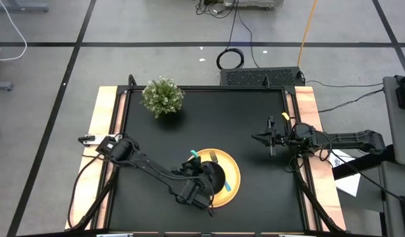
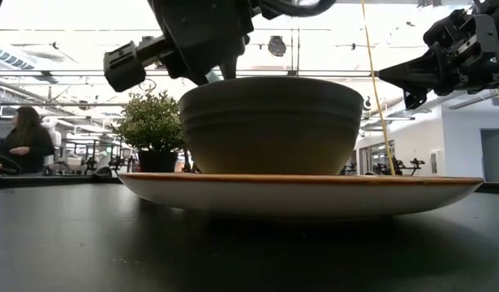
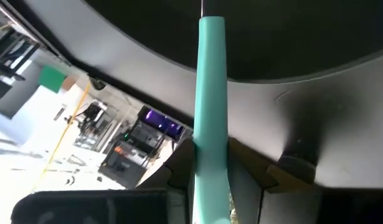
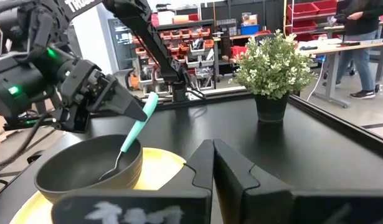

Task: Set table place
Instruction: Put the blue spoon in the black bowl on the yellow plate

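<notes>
High view – plate: the round yellow plate (image 1: 234, 172) lies on the matte black table (image 1: 242, 125), the landmark here; the black bowl (image 1: 215, 175) sits on it, a teal-handled spoon held in the left gripper.
High view – left gripper (image 1: 203, 187): over the bowl, probably to lower the spoon inside.
High view – right gripper (image 1: 271, 139): waits well apart from the plate, towards the table's right edge.
Low view – bowl (image 2: 269, 126): ribbed, matte, centred on the shallow glossy plate (image 2: 314, 191).
Left wrist view – spoon (image 3: 210, 112): smooth teal handle pinched between the fingers, pointing at the bowl.
Right wrist view – spoon (image 4: 132, 140): metal end rests inside the bowl (image 4: 91, 165), handle tilted up into the left gripper (image 4: 138, 112); its own fingers lie pressed together, holding nothing.
</notes>
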